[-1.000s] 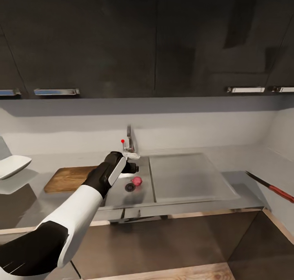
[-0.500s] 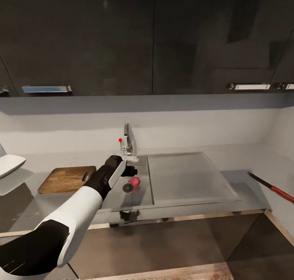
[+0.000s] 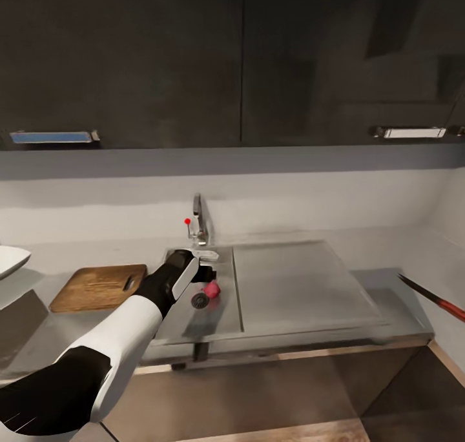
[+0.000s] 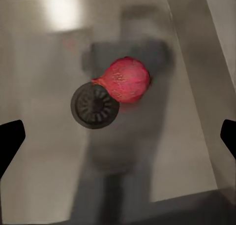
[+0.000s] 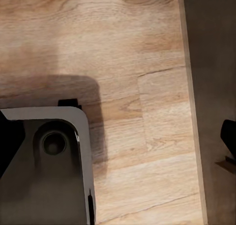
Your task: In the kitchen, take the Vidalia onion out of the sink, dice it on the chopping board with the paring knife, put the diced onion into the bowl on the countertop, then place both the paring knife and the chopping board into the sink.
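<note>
Down in the grey sink (image 3: 223, 313) the Vidalia onion (image 4: 125, 80) lies touching the drain's right edge, tip toward it, straight beneath the left gripper (image 4: 118, 131), whose jaws stand wide apart; the right gripper (image 5: 118, 136), spread too, faces floor.

Soft, dim render; glare patch on the sink (image 4: 59, 11) floor, blurry shadow under the onion (image 4: 129, 80).
</note>
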